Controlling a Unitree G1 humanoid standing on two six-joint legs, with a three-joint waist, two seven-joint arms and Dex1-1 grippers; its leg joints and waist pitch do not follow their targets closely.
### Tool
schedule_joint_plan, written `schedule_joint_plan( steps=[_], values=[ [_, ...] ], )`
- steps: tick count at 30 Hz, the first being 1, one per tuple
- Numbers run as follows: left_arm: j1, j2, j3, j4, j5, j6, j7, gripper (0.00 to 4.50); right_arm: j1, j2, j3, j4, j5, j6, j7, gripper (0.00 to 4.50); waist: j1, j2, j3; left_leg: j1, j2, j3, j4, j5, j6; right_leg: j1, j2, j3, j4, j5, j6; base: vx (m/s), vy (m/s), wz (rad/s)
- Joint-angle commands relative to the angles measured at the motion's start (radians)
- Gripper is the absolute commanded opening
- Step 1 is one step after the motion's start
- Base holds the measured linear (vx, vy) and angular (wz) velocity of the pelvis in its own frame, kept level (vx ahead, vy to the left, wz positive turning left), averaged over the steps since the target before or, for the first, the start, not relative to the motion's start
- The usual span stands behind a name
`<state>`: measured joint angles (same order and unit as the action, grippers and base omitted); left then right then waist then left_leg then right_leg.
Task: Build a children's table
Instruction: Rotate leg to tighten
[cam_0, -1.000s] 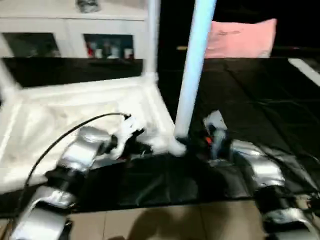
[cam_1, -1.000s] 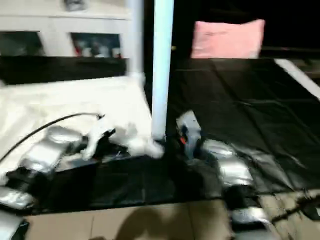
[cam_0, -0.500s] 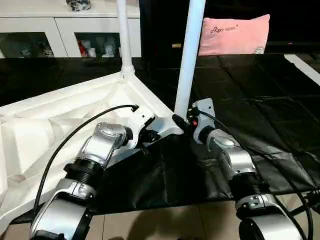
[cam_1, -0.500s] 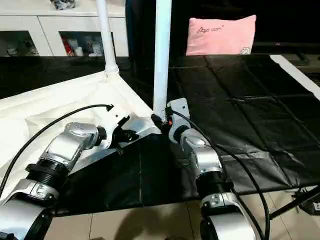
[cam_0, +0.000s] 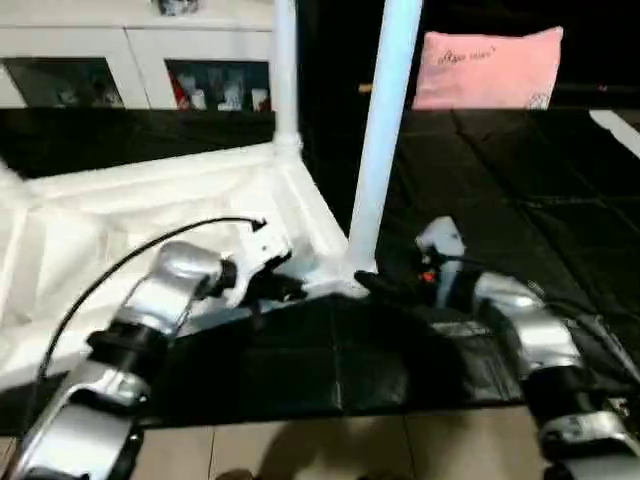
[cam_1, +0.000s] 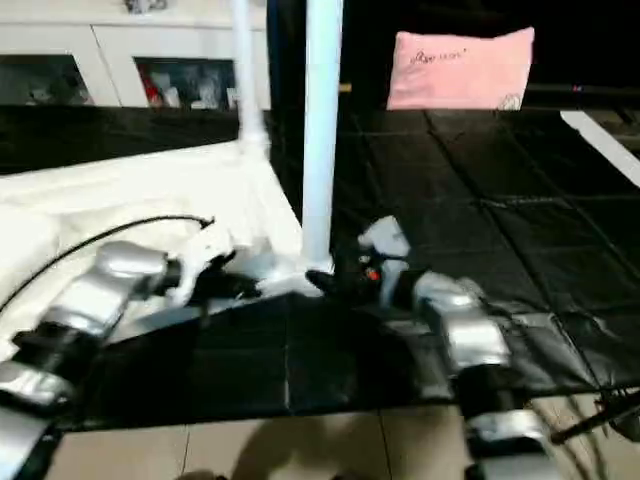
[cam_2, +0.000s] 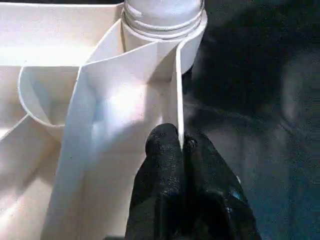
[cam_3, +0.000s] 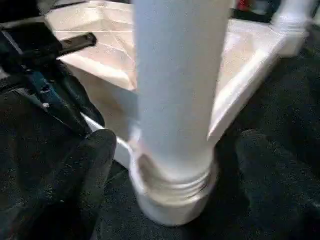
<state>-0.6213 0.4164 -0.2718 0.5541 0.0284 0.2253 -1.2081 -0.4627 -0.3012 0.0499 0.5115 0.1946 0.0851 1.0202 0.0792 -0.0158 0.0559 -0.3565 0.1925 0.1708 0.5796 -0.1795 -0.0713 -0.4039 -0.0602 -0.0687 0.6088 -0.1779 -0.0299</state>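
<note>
The children's table lies upside down, its white ribbed top (cam_0: 150, 200) on the left. One tube leg (cam_0: 383, 130) stands upright in the near corner socket (cam_3: 172, 200), and a second leg (cam_0: 285, 70) rises from the far corner. My left gripper (cam_0: 285, 290) is shut on the thin rim wall just beside that near socket, and the left wrist view shows its pinch (cam_2: 181, 142) closely. My right gripper (cam_0: 372, 284) is open at the foot of the near leg. One of its fingers (cam_3: 95, 160) stands a little apart from the socket.
A black mat (cam_0: 500, 180) covers the work surface under and to the right of the table. A pink pillow (cam_0: 490, 68) lies at the back right, and a white cabinet with glass doors (cam_0: 130, 60) stands at the back left. Tan floor tiles (cam_0: 300, 450) run along the near edge.
My right gripper has opened wider and drawn back slightly to the right. The left gripper stays clamped on the rim. The camera has shifted.
</note>
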Motion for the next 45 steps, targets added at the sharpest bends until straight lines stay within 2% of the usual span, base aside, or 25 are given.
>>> schedule_joint_plan(
  steps=[1, 2, 3, 5, 8, 11, 14, 19, 28, 30, 34, 45],
  values=[
    [0.001, 0.004, -0.028, -0.015, -0.018, -0.041, -0.07, 0.0, -0.001, -0.013, 0.012, -0.024, 0.015, -0.013, 0.049, 4.13, 0.004, 0.002, -0.064, 0.005, 0.039, -0.006, -0.062, -0.198, 0.051, 0.055, -0.082, 0.052, -0.081, -0.255, -0.194, 0.0, 0.0, 0.0],
    [0.002, 0.034, -0.046, -0.018, -0.03, -0.066, -0.158, 0.0, -0.005, -0.052, 0.041, -0.043, 0.036, -0.011, 0.171, 4.13, 0.013, 0.002, -0.066, 0.007, 0.04, -0.005, -0.06, -0.19, 0.057, 0.057, -0.08, 0.05, -0.078, -0.238, -0.199, 0.0, 0.0, 0.0],
    [0.002, 0.047, -0.058, -0.021, -0.03, -0.07, -0.194, 0.0, -0.01, -0.065, 0.054, -0.042, 0.038, -0.008, 0.213, 4.13, 0.016, -0.001, -0.065, 0.005, 0.041, -0.004, -0.06, -0.184, 0.063, 0.057, -0.079, 0.05, -0.077, -0.227, -0.2, 0.0, 0.0, 0.0],
    [0.001, 0.058, -0.068, -0.024, -0.029, -0.071, -0.222, 0.0, -0.015, -0.075, 0.064, -0.038, 0.037, -0.007, 0.243, 4.13, 0.019, 0.002, -0.065, 0.005, 0.044, -0.003, -0.06, -0.174, 0.066, 0.054, -0.079, 0.05, -0.072, -0.203, -0.208, 0.0, 0.0, 0.0],
    [-0.003, 0.075, -0.094, -0.017, -0.016, -0.107, -0.27, 0.0, -0.034, -0.097, 0.101, -0.016, 0.031, 0.002, 0.334, 4.13, 0.026, 0.0, -0.063, 0.006, 0.043, -0.003, -0.061, -0.193, 0.058, 0.053, -0.083, 0.05, -0.076, -0.248, -0.205, 0.0, 0.0, 0.0],
    [-0.005, 0.078, -0.102, -0.016, -0.019, -0.117, -0.292, 0.0, -0.048, -0.102, 0.118, 0.0, 0.032, 0.017, 0.377, 3.75, 0.033, -0.001, -0.062, 0.008, 0.044, -0.004, -0.062, -0.205, 0.046, 0.051, -0.083, 0.051, -0.077, -0.279, -0.199, 0.0, 0.0, 0.0],
    [-0.006, 0.082, -0.108, -0.015, -0.022, -0.127, -0.309, 0.0, -0.055, -0.105, 0.125, 0.007, 0.039, 0.024, 0.404, 3.45, 0.034, -0.004, -0.062, 0.007, 0.044, -0.005, -0.061, -0.206, 0.041, 0.051, -0.085, 0.051, -0.078, -0.295, -0.191, 0.0, 0.0, 0.0],
    [-0.003, 0.083, -0.114, -0.022, -0.029, -0.133, -0.328, 0.0, -0.055, -0.114, 0.141, 0.003, 0.046, 0.042, 0.444, 3.07, 0.035, -0.007, -0.065, 0.005, 0.042, -0.004, -0.059, -0.183, 0.048, 0.053, -0.084, 0.05, -0.074, -0.266, -0.192, 0.0, 0.0, 0.0],
    [0.0, 0.078, -0.123, -0.033, -0.028, -0.136, -0.336, 0.0, -0.056, -0.112, 0.15, 0.013, 0.044, 0.055, 0.469, 2.45, 0.041, -0.008, -0.064, 0.006, 0.043, -0.004, -0.059, -0.185, 0.045, 0.051, -0.085, 0.05, -0.077, -0.3, -0.18, 0.0, 0.0, 0.0],
    [-0.001, 0.078, -0.124, -0.035, -0.029, -0.135, -0.337, 0.0, -0.057, -0.11, 0.152, 0.018, 0.042, 0.053, 0.469, 2.19, 0.042, -0.006, -0.064, 0.006, 0.043, -0.004, -0.059, -0.183, 0.043, 0.051, -0.085, 0.05, -0.076, -0.299, -0.179, 0.0, 0.0, 0.0],
    [0.002, 0.075, -0.125, -0.045, -0.031, -0.129, -0.336, 0.0, -0.055, -0.108, 0.159, 0.018, 0.041, 0.06, 0.473, 2.01, 0.043, -0.008, -0.066, 0.005, 0.042, -0.004, -0.058, -0.17, 0.047, 0.052, -0.084, 0.049, -0.074, -0.275, -0.182, 0.0, 0.0, 0.0],
    [0.008, 0.065, -0.11, -0.05, -0.036, -0.104, -0.298, 0.0, -0.033, -0.107, 0.166, -0.004, 0.041, 0.074, 0.47, 1.96, 0.044, -0.007, -0.066, 0.005, 0.042, -0.004, -0.057, -0.17, 0.045, 0.053, -0.084, 0.049, -0.073, -0.274, -0.183, 0.0, 0.0, 0.0]
  ],
)
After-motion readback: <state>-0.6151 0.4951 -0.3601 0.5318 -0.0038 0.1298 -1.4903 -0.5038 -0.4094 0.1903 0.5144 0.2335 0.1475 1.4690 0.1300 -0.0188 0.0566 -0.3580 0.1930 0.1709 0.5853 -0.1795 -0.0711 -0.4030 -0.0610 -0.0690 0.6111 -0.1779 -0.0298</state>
